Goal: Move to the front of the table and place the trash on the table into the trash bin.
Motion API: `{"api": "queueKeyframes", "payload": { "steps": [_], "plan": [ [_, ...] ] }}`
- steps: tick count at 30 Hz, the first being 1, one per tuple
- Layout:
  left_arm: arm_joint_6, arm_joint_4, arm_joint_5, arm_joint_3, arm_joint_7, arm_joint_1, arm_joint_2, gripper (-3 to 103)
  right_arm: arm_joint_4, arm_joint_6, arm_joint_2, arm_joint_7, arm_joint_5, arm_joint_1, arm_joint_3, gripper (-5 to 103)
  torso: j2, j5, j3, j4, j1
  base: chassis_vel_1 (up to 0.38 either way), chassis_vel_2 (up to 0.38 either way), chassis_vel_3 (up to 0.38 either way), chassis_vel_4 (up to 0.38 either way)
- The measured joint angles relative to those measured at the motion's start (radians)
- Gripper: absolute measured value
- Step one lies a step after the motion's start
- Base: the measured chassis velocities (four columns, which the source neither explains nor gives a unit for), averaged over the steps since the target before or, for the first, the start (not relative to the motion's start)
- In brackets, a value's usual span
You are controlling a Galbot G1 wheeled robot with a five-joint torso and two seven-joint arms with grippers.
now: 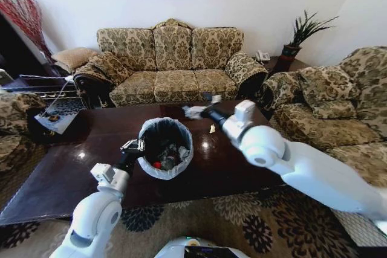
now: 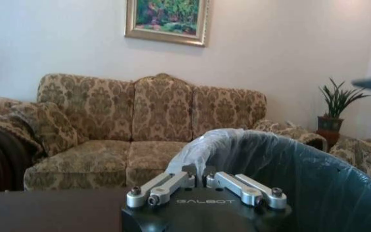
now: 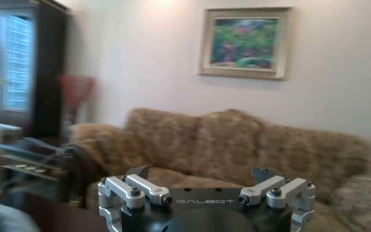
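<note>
Table (image 1: 72, 173): dark glossy top, sofa along its far edge, rug at the near edge.
Trash bin (image 1: 165, 147): stands on the table near the middle, toward the near edge; liner folded over the rim; bottle and other scraps already inside.
Left gripper (image 1: 132, 145): at the bin's left rim, fingers drawn together on the liner edge, seemingly steadying the bin.
Right gripper (image 1: 196, 112): above the table's far edge, beyond the bin; fingers spread in the wrist view, with nothing between them, so it is empty.
Trash left out: small pale scrap (image 1: 212, 128) on the table, right of the bin, just under the right arm.
Key relation: bin mouth lies toward the near edge and slightly left of the right gripper; right arm nearer.
Open room: bare tabletop between scrap and bin.
</note>
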Motion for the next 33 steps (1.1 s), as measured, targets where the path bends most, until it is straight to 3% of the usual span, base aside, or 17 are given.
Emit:
{"api": "queueKeyframes", "payload": {
  "steps": [4,11,22,33],
  "plan": [
    [0.0,-0.012,-0.011,-0.007,-0.004,0.002,0.007,3,-0.049,-0.012,-0.001,0.036,-0.064,-0.156,0.107,100,0.0,-0.0002,0.0,-0.0001,0.0,0.0,0.0,0.0,0.0],
    [0.0,-0.022,-0.019,-0.011,-0.008,0.01,0.012,3,-0.104,-0.036,0.042,0.044,-0.128,-0.28,0.19,100,0.0,-0.0001,0.0,0.0005,0.0,-0.019,0.024,0.027,-0.024],
    [-0.004,-0.018,-0.025,-0.004,-0.019,0.005,0.012,3,-0.18,-0.016,0.082,0.017,-0.199,-0.359,0.217,100,0.0,-0.001,0.0,0.0003,0.0,-0.173,0.177,0.172,-0.182],
    [-0.004,-0.011,-0.024,-0.006,-0.017,0.003,0.014,3,-0.392,0.038,0.265,-0.025,-0.254,-0.429,0.147,100,0.0,-0.0003,0.0,-0.0001,0.001,-0.136,0.123,0.111,-0.103]
  ]
}}
